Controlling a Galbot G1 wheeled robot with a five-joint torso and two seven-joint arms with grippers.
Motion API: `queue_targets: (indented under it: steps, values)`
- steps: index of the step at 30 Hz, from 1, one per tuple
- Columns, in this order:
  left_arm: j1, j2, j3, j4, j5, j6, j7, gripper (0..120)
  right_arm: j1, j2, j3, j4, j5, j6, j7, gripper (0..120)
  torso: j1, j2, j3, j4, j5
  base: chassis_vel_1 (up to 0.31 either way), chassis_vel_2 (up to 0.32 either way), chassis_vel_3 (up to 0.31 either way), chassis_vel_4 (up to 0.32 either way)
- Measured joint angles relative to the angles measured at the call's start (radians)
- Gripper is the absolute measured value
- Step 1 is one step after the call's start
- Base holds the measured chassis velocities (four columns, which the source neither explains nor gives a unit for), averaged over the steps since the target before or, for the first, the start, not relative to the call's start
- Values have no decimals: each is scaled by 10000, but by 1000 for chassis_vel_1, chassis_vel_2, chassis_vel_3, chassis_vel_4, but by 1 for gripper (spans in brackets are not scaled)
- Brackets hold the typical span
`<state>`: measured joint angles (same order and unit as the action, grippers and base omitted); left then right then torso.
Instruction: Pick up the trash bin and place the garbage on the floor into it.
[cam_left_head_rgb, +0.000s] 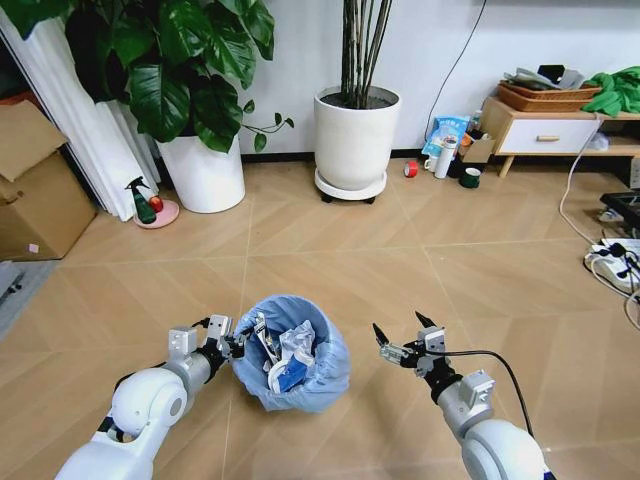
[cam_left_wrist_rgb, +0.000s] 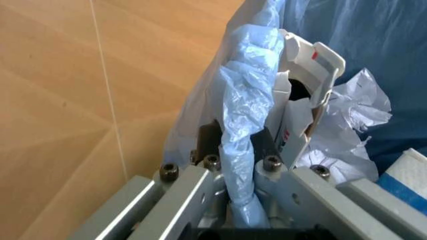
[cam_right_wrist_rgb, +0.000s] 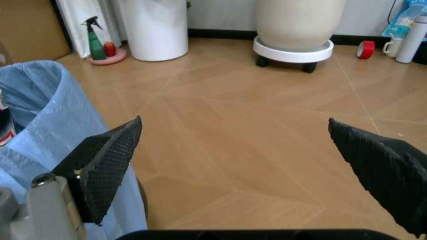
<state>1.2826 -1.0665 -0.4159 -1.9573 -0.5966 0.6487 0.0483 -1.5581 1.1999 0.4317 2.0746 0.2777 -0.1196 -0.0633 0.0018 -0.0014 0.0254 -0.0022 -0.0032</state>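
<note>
Left gripper (cam_left_wrist_rgb: 241, 200) clamped on bin (cam_left_head_rgb: 292, 352) rim, pinching crinkly bag liner. Bin likely light; liner slippery, so grip rim itself. Paper scraps (cam_left_head_rgb: 288, 356) inside. Right gripper (cam_left_head_rgb: 408, 340) spread wide, empty, beside bin.

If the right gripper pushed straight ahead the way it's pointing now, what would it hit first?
Mostly bare floor; the open right gripper points at the white planter on casters far ahead. The trash bin sits just beside its line; depth is uncertain.

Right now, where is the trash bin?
In the head view the trash bin sits low on the wood floor, left of centre, between the two arms: the left gripper is clamped on its bag rim, the open right gripper beside it.
</note>
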Motion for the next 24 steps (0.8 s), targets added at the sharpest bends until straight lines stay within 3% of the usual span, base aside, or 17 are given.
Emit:
queue_targets:
  steps: [24]
  values:
    - [78, -55, -42, 44, 78, -55, 94, 0, -8, -57, -118, -53, -24, -1, 18, 100, 0, 0, 0, -1, 2, 201, -128, -202, 122]
